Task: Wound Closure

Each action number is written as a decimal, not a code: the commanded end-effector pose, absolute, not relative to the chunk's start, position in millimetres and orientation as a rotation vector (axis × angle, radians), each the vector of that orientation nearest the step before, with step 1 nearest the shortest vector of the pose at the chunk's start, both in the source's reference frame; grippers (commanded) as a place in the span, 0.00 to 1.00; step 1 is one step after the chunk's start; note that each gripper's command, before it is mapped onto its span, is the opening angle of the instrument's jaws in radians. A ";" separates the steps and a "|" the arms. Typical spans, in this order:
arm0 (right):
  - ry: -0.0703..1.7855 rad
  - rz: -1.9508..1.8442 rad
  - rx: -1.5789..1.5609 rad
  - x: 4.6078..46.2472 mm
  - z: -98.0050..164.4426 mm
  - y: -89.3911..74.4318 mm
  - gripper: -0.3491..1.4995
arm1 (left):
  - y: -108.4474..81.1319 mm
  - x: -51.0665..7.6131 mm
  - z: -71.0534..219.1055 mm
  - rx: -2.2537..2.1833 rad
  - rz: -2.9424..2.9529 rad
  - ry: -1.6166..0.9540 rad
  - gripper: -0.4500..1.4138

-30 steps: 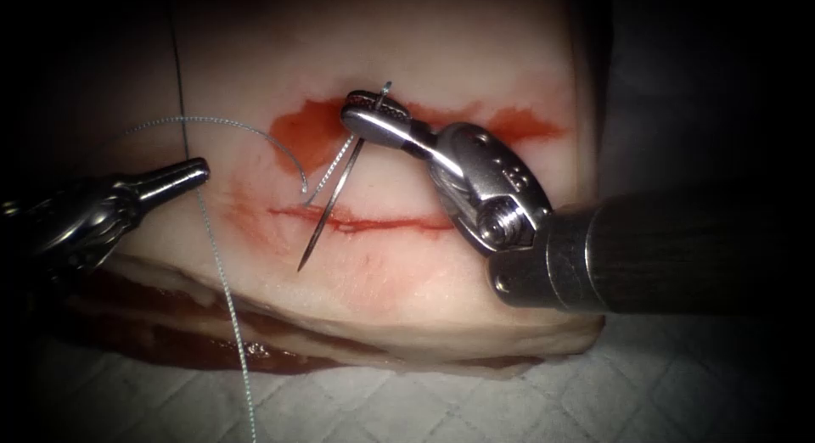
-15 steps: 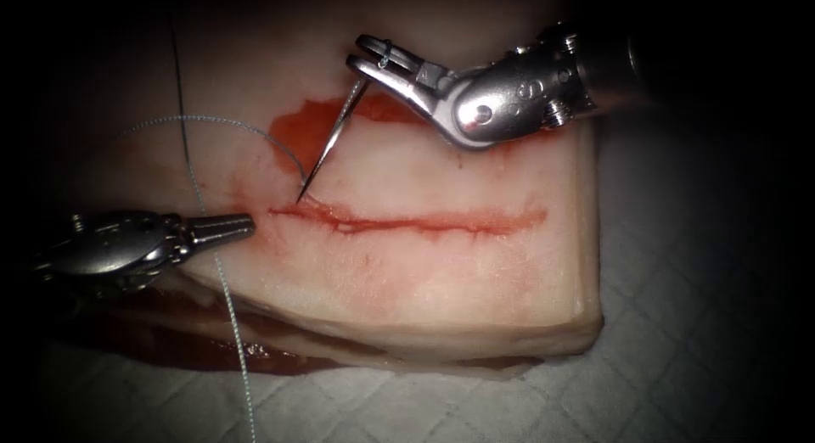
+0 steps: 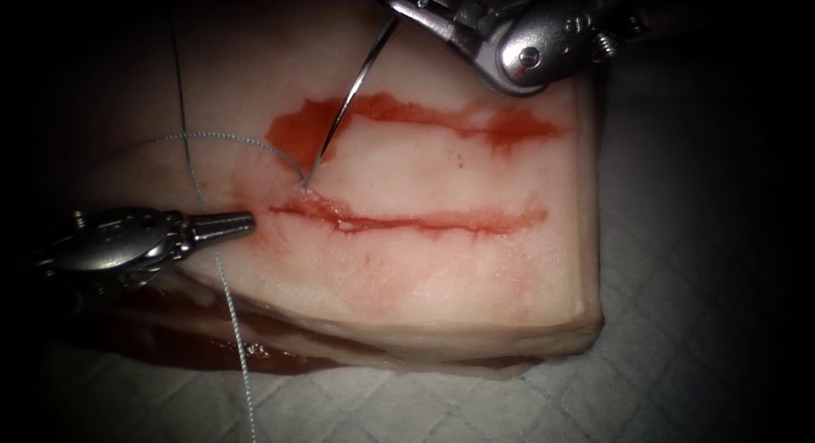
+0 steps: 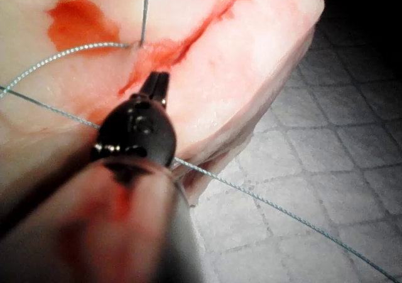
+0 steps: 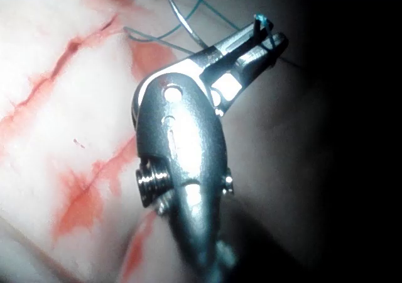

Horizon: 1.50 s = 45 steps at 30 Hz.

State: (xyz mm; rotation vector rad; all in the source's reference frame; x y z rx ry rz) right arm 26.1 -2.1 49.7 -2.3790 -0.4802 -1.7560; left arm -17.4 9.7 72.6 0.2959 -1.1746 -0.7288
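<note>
The right tool hangs over the far edge of the tissue, jaws shut on the curved needle near its tail. The needle slants down and its tip touches the tissue just above the left end of the cut. Whether the tip has gone in, I cannot tell. Thread arcs in from the left to that same spot. The left tool lies shut and holds nothing, its tip just left of the cut's left end. The left wrist view has its jaws close to the needle. The right wrist view has the right tool's jaws clamped.
A band of red fluid lies on the tissue beyond the cut. A second strand of thread runs down the left side, over the tissue's front edge and onto the white quilted cloth under the tissue.
The right tool lifted up and away with the needle, whose tip went from the near side of the cut to just above its left end. The left tool moved toward the cut's left end, then held.
</note>
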 end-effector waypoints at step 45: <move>-0.404 -1.913 -2.443 29.1 50.7 -2.7 0.00 | 12.4 -22.0 80.5 0.640 -0.447 -1.013 0.00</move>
